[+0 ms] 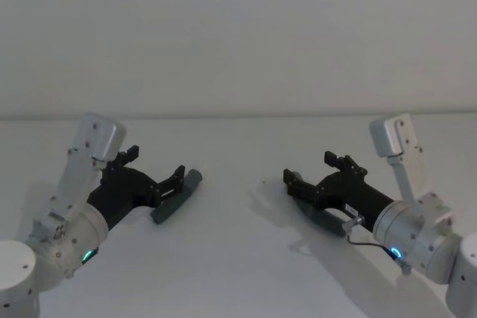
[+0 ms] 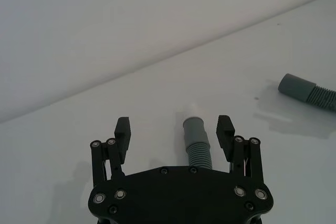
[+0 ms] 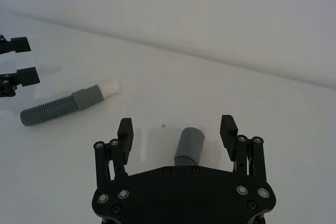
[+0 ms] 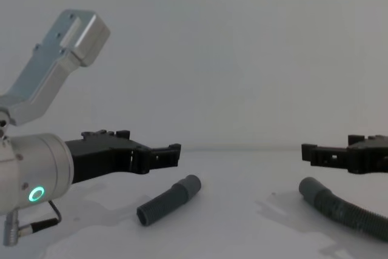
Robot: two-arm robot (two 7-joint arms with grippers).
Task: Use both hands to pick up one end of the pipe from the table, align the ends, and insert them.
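dark grey ribbed hose lies in two pieces on the white surface. the short straight piece, with a smooth cuff and white tip, is below the left tool. the long curved piece is below the right tool. both tools are spread, gripping nothing. this looks like the reach before grasping; next, each must lower and pinch near an end.

Head above, chest low; shared table
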